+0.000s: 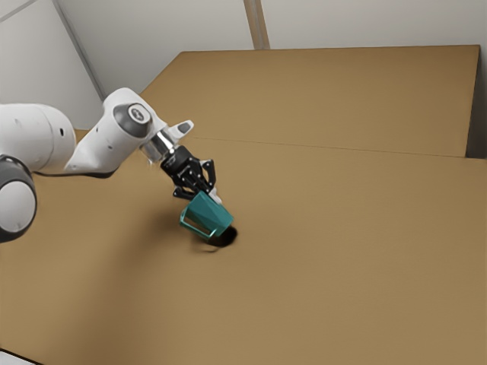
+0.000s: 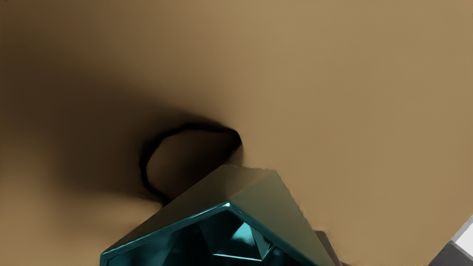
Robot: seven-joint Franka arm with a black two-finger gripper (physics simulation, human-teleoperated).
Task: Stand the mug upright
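Note:
The black gripper (image 1: 207, 186) is at the upper end of the teal mug (image 1: 208, 214) in the exterior view, close against it. The mug leans at an angle, its lower end toward the exterior view's lower right, and its handle (image 1: 195, 228) faces the exterior view's lower left. A dark shadow lies just beyond the lower end; whether the mug touches the table cannot be told. In the wrist view, the mug (image 2: 258, 192) has its open mouth turned toward my hand, with the faceted inside showing. Part of the gripper (image 2: 458, 242) appears beside it.
The brown table (image 1: 342, 251) extends around the mug, with a seam across its far part. Pale walls (image 1: 365, 23) stand behind the table. A loop-shaped shadow falls on the tabletop beside the mug in the wrist view.

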